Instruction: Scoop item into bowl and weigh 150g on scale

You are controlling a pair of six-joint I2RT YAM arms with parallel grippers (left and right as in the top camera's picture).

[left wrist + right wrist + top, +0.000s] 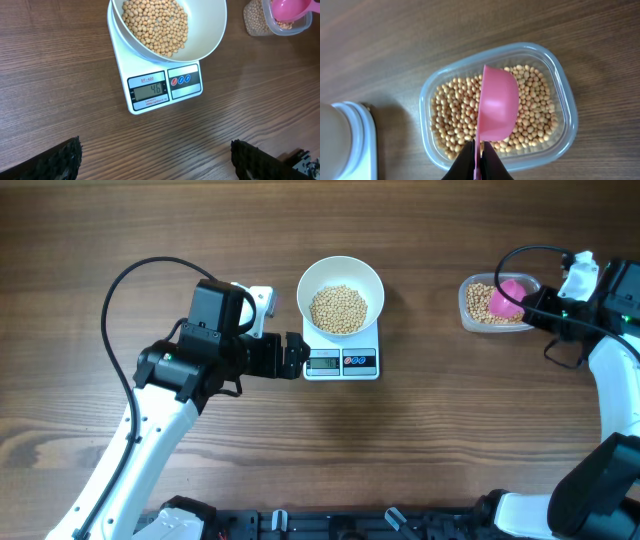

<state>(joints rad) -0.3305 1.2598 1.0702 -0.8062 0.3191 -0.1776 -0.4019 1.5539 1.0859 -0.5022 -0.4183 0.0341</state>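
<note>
The bowl [309, 281] sat on the scale [341, 364] around the middle of the table [120, 220], a little toward its far edge, with a heap of beans [338, 308] inside and the display showing 46. The left gripper [295, 355] hung just beside the scale's left edge, spread wide and holding nothing. Near the far right corner, the right gripper [479, 161] was pinching the handle of a pink scoop [496, 107] over the beans in a clear tub [566, 107].
</note>
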